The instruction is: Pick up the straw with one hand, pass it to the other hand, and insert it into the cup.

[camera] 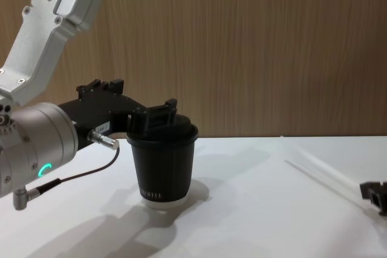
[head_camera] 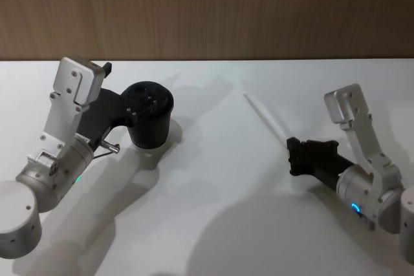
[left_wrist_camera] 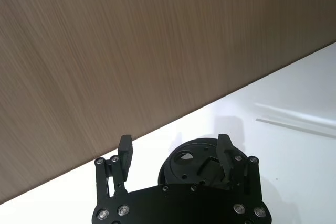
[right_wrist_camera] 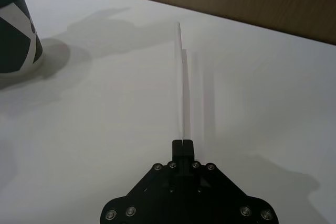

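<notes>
right gripper [right_wrist_camera: 182, 144] clamped on one end of the straw [right_wrist_camera: 181, 82], which projects forward above the table [head_camera: 213, 211]. left gripper [left_wrist_camera: 176, 144] fingers spread, one over top of the upright cup [head_camera: 150, 121], well apart from straw.

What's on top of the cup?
A black lid, with one of the left gripper's open fingers over it. The lid hides the cup's inside. The right gripper holds the straw.

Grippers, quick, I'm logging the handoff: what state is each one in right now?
Left gripper: open, at the cup lid, gripping nothing.
Right gripper: shut on the straw, at its end.
</notes>
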